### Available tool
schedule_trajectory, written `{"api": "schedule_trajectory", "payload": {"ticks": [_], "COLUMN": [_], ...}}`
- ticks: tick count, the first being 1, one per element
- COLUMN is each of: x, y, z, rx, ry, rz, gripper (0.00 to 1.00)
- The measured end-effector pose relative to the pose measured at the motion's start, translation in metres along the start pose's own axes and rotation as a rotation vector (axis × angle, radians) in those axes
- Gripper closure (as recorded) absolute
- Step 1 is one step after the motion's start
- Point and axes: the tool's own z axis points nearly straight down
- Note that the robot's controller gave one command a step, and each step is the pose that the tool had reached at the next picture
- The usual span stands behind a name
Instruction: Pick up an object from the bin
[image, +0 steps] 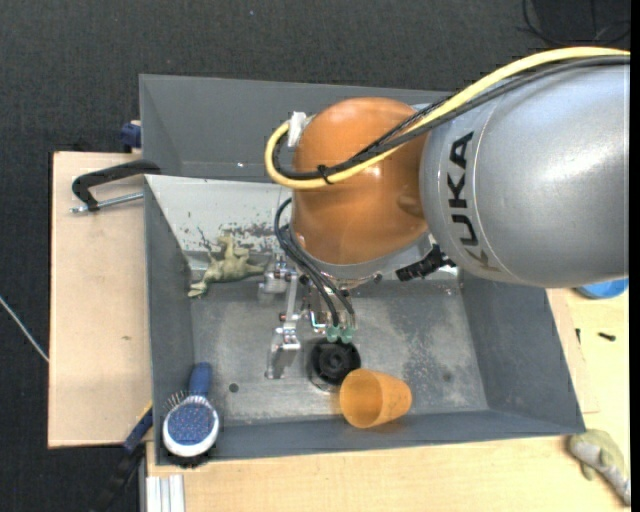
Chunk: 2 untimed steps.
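Observation:
My gripper (310, 345) hangs over the middle of the bin floor, below the orange wrist cover, and looks open. Its fingers (283, 348) stand apart and I see nothing between them. A small black round thing (332, 364) lies right at the tip of the right-hand finger; I cannot tell whether they touch. An orange plastic cup (374, 397) lies on its side just in front of it, near the bin's front wall. A pale green toy dinosaur (229, 263) lies to the back left of the gripper, at the foot of the sloping wall.
A blue and white round hairbrush (191, 422) rests in the front left corner. The big silver arm and its orange cover hang over the bin's back right part and hide what lies beneath.

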Motion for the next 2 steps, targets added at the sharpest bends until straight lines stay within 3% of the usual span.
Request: {"api": "schedule_trajectory", "payload": {"ticks": [1,2], "x": [-0.02,-0.017], "y": [-0.058,-0.126], "z": [0.065,0.11], "rx": [0.002,0.001], "ry": [-0.002,-0.003], "rz": [0.089,0.22], "gripper": [0.0,0.0]}}
